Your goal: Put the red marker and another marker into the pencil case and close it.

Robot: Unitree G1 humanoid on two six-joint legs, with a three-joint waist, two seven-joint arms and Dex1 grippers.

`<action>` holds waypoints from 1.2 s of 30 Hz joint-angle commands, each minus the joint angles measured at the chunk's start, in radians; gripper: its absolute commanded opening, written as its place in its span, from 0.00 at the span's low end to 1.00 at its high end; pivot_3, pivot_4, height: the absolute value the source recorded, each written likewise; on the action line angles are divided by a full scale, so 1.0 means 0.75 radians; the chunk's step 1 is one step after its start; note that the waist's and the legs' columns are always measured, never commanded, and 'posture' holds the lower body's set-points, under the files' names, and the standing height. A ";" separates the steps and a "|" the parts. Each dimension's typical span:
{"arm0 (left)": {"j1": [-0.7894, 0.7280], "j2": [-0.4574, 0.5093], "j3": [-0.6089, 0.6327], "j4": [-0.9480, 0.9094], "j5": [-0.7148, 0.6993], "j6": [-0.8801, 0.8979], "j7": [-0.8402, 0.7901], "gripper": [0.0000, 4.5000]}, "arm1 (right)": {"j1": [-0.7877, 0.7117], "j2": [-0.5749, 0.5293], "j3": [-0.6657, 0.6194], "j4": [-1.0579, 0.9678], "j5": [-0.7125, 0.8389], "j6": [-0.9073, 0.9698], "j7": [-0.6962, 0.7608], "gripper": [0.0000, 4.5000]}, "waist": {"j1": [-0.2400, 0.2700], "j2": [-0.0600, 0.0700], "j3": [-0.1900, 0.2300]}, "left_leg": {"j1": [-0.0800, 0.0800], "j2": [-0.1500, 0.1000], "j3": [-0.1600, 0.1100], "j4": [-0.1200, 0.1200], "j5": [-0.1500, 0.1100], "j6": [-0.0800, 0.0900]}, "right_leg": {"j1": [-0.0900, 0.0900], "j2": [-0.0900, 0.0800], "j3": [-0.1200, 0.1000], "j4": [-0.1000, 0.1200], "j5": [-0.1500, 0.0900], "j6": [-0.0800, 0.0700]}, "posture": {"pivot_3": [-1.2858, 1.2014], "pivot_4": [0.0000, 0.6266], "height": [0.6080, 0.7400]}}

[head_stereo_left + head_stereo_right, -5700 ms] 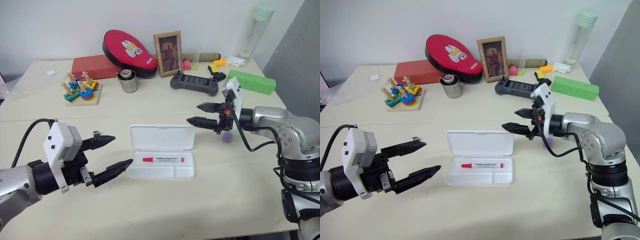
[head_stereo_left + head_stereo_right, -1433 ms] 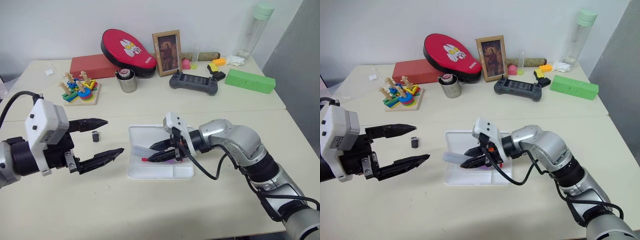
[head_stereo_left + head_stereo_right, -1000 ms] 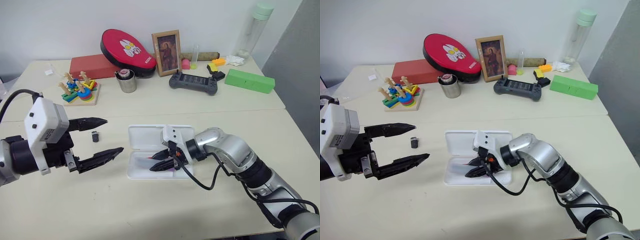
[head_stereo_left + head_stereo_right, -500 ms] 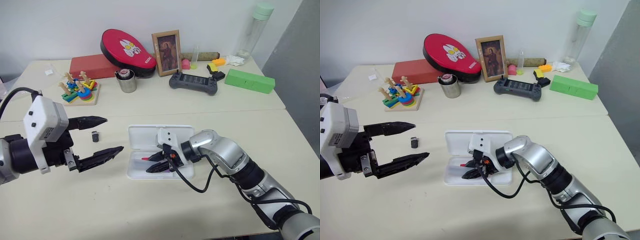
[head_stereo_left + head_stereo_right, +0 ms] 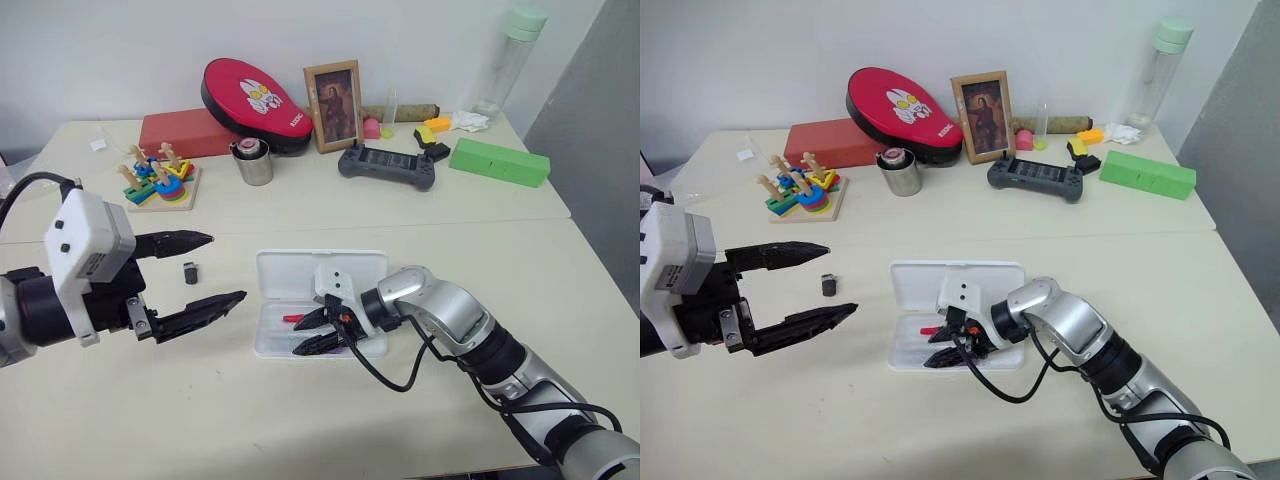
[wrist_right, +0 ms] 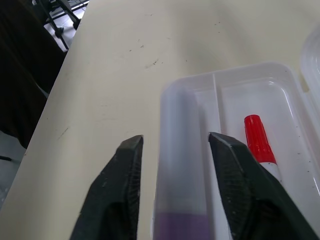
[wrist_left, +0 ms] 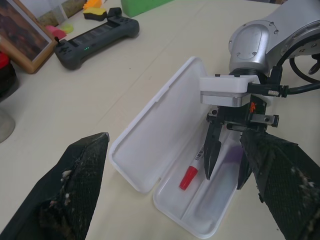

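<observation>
The white pencil case (image 5: 320, 270) lies open on the table, lid flat behind the tray. The red marker (image 5: 293, 318) rests in the tray's far compartment, its red cap (image 6: 257, 140) toward the left. The other marker, the lilac one (image 6: 180, 165), lies in the tray's near compartment between my right gripper's fingers. My right gripper (image 5: 312, 333) reaches low into the tray from the right, open, with small gaps between its fingers and the lilac barrel. To the left of the case my left gripper (image 5: 227, 267) hovers open and empty.
A small black object (image 5: 189, 272) lies by the left gripper. At the back stand a stacking toy (image 5: 160, 180), metal cup (image 5: 257, 163), red box (image 5: 185, 132), red oval case (image 5: 255, 100), picture frame (image 5: 335, 105), game controller (image 5: 388, 165), green box (image 5: 500, 162) and bottle (image 5: 505, 65).
My right gripper has settled into the tray and spread its fingers, letting go of the lilac marker, which now lies in the case. The left gripper has risen a little.
</observation>
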 commanded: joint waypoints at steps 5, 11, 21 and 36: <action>-0.022 0.019 0.028 0.001 0.004 -0.001 0.005 1.00 | -0.013 0.019 -0.038 -0.024 -0.003 -0.024 0.009 0.91 | 0.000 0.000 0.000 | 0.000 0.000 0.000 0.000 0.000 0.000 | 0.000 0.000 0.000 0.000 0.000 0.000 | 0.52 0.24 1.00; -0.015 0.005 0.028 0.003 0.004 -0.002 0.007 1.00 | -0.043 0.021 -0.121 -0.059 0.034 0.014 -0.001 0.99 | 0.000 0.000 0.000 | 0.000 0.000 0.000 0.000 0.000 0.000 | 0.000 0.000 0.000 0.000 0.000 0.000 | 0.52 0.24 1.00; 0.023 -0.038 0.037 -0.005 -0.003 -0.005 0.024 1.00 | -0.057 -0.054 -0.282 -0.210 0.132 0.131 -0.015 0.99 | 0.001 0.000 0.000 | 0.000 0.000 0.000 0.000 0.000 0.000 | 0.000 0.000 0.000 0.000 0.000 0.000 | 0.52 0.24 1.00; 0.059 -0.089 0.036 -0.010 -0.001 -0.013 0.055 1.00 | -0.017 -0.211 -0.437 -0.358 0.281 0.171 -0.013 0.99 | 0.001 0.000 0.000 | 0.000 0.000 0.000 0.000 0.000 0.000 | 0.000 0.000 0.000 0.000 0.000 0.000 | 0.52 0.24 1.00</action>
